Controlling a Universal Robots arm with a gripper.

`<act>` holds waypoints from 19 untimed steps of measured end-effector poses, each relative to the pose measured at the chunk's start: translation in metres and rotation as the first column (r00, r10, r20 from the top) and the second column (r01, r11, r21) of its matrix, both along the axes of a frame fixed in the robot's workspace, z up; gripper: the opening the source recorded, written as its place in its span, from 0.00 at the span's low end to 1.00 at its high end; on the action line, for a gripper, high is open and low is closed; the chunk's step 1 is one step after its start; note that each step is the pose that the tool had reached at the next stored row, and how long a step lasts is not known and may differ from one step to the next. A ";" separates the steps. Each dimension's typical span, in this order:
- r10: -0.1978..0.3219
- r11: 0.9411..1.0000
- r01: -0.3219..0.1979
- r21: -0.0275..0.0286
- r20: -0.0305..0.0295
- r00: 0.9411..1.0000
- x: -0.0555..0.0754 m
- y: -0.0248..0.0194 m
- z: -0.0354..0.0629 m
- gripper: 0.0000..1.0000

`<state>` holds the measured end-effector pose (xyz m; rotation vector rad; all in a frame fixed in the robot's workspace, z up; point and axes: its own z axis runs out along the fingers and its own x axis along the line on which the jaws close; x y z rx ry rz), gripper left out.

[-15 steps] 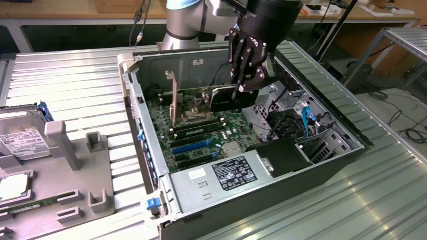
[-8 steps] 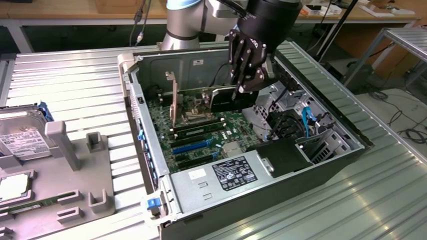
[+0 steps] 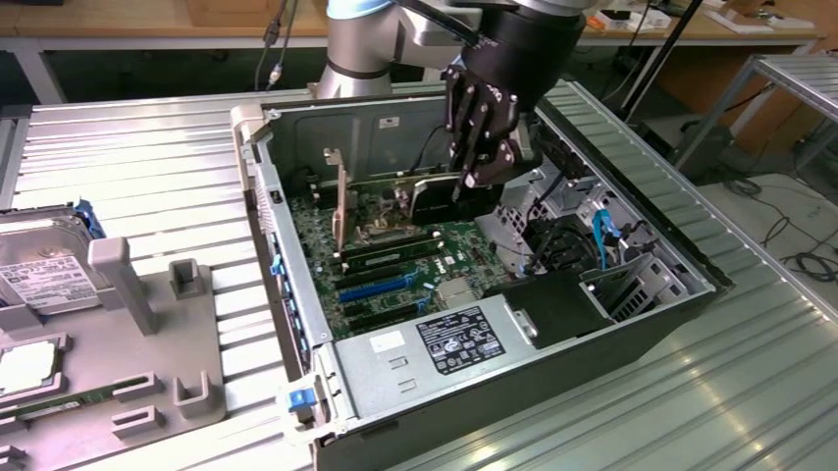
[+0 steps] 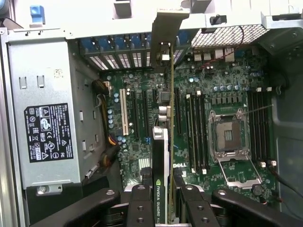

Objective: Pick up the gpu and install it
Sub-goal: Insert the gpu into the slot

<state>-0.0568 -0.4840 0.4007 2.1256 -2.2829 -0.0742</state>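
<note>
The gpu (image 4: 159, 189) stands on edge inside the computer case (image 3: 294, 132), over the motherboard (image 4: 236, 80), clamped along its upper edge by the partly closed jaws of the gripper (image 4: 163, 208). Measured from the power supply (image 4: 45, 123), the card lies just beyond the white slot (image 4: 124, 113), short of the CPU socket (image 4: 232, 135). Its long axis runs alongside the power supply, silver bracket end toward the case's slotted rear wall. Whether it is seated cannot be told. A hard drive (image 3: 39, 260) lies on the table (image 3: 157, 167), well apart from the power supply.
</note>
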 end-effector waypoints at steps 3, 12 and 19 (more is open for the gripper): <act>0.001 1.000 -0.001 0.000 0.000 1.000 0.000 0.0011 -0.0014 0.27; 0.001 1.000 -0.001 0.000 0.000 1.000 0.000 0.0038 -0.0075 0.27; 0.001 1.000 -0.001 0.000 0.000 1.000 0.000 0.0055 -0.0087 0.27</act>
